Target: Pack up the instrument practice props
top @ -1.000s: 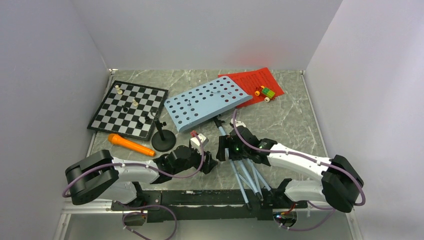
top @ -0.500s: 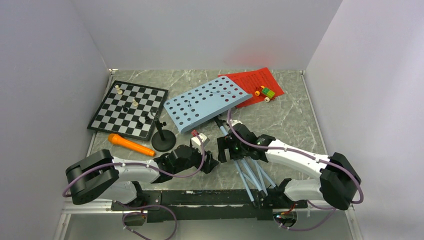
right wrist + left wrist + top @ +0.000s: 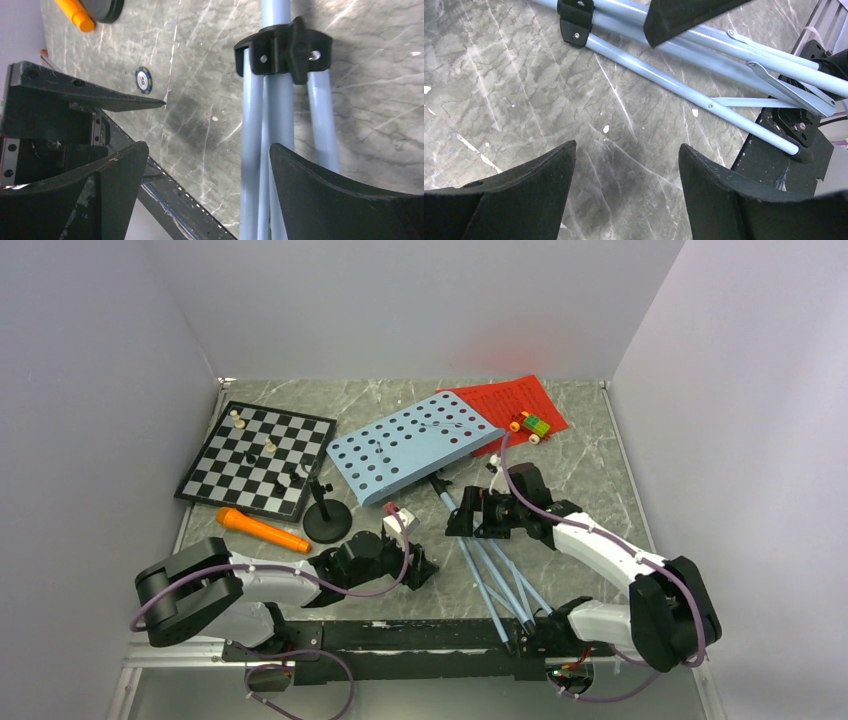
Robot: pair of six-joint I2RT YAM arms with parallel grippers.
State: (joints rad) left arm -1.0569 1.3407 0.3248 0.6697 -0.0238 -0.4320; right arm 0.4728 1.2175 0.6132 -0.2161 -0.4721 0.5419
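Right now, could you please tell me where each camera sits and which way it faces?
Top: fixed high behind the bases, looking down on the table; left arm and right arm show.
Left wrist: on the left arm, facing down at the music stand legs; left pincer open below.
Right wrist: on the right arm, facing down at the black collar and microphone tip; right pincer open.
Shared: both wrist views show the legs.

Chessboard [image 3: 257, 458] with pieces far left on marble table [image 3: 590, 472]; brick toy car [image 3: 530, 426] far right
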